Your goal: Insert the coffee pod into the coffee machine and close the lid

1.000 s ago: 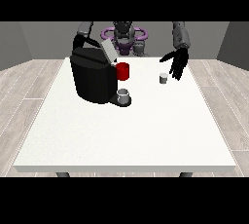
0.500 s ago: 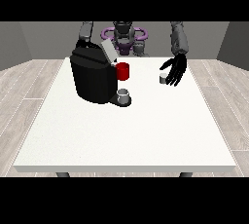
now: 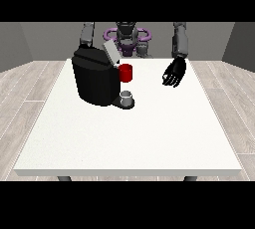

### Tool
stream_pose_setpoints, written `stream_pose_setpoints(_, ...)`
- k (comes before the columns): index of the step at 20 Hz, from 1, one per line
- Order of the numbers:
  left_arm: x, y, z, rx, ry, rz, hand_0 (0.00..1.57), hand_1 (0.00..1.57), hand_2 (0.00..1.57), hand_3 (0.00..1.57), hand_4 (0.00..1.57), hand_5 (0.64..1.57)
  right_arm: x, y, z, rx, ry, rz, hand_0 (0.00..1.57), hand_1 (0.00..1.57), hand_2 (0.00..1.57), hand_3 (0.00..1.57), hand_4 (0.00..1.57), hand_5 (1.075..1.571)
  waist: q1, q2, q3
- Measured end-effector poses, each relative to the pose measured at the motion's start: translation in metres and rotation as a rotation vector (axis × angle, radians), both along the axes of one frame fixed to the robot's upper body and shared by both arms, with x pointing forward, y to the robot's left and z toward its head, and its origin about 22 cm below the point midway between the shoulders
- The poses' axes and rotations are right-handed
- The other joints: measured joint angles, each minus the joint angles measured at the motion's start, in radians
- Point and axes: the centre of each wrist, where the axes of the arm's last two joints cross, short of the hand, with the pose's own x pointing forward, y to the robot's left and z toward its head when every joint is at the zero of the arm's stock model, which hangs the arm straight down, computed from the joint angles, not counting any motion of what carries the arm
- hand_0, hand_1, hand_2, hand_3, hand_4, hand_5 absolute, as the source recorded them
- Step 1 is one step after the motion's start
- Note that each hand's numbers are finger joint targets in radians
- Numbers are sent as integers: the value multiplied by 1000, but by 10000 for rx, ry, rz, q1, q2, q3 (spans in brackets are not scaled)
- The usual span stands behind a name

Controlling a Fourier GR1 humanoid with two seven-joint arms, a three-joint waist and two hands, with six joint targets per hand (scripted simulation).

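The pod cannot be made out on the table; the hand at the view's right hangs over the spot near the far right part of the tabletop, and whether it has anything beneath or within it cannot be told; its fingers point down and towards the camera, partly curled, but whether they close on something is not clear; the machine is a black block standing on the left half of the table, towards the far edge; its lid, a grey flap, stands raised and tilted at the machine's top right corner, so the machine is open; a red part juts from the machine's right face just below the lid; under it a small grey cup sits on the machine's dark base; the hand at the view's left is hidden behind the machine, with only its grey arm showing above the machine's top; the arm at the view's right comes down from the robot's shoulder to the black hand; machine and that hand are well apart.
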Motion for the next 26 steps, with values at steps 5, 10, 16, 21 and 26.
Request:
stream_pose_setpoints(5, 6, 9, 1, 1035, 530, -145, 789, 789, 960, 845, 392, 1571, 2, 12, -3, 21, -91, 253, 0, 0, 0, 0, 0, 1571, -77, 155, 4)
stream_pose_setpoints(10, 7, 6, -10, 1364, 1206, -269, 909, 909, 1050, 956, 411, 1571, -2, 4, -19, 81, 407, 201, 0, 0, 0, 0, 0, 1571, -80, -272, 0)
stream_pose_setpoints(16, 9, -4, -18, 1277, 1149, -688, 1369, 1369, 1368, 1298, 482, 1571, -4, -9, -35, 266, 856, -102, 0, 0, 0, 0, 0, 1571, 68, -596, 0)
stream_pose_setpoints(21, 23, -19, -4, 48, 1003, -1183, 1447, 1447, 1431, 1354, 530, 1571, -5, -17, -45, -266, 1325, -650, 0, 0, 0, 0, 0, 1571, 256, -891, -4)
stream_pose_setpoints(26, 36, -42, 16, -359, 1455, -1724, 1371, 1371, 1379, 1325, 504, 1571, -7, -20, -63, -520, 1889, -910, 0, 0, 0, 0, 0, 1571, 521, -1427, 1)
